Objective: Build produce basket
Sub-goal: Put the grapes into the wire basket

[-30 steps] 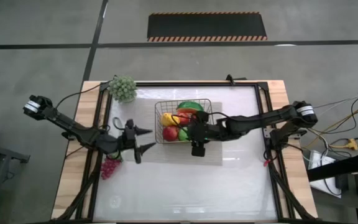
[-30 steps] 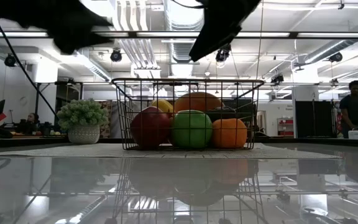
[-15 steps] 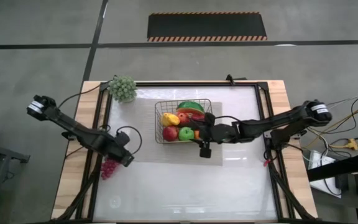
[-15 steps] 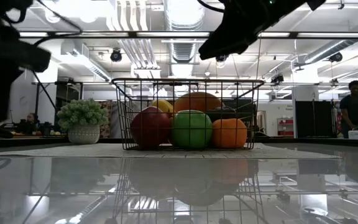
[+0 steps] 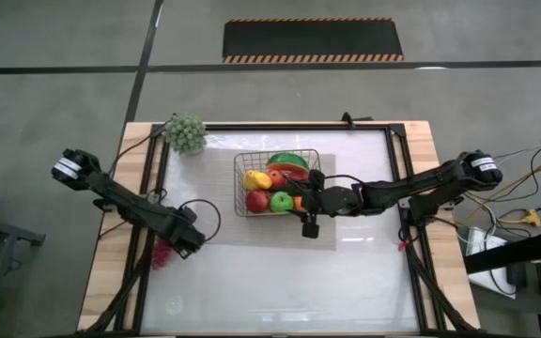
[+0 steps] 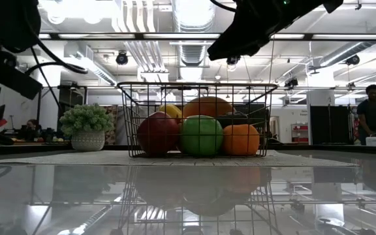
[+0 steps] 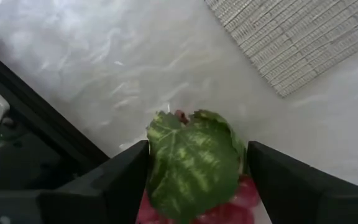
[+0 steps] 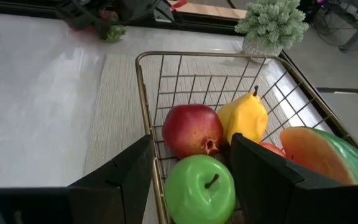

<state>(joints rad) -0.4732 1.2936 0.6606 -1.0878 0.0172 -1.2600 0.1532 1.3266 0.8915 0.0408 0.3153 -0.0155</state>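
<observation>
My left gripper [image 7: 194, 186] sits over the grapes [image 7: 194, 165] at the table's left edge, fingers apart either side, not clamped. Basket [image 5: 278, 183] lies well apart, mid-table; right gripper [image 5: 308, 226] spread beside it
</observation>
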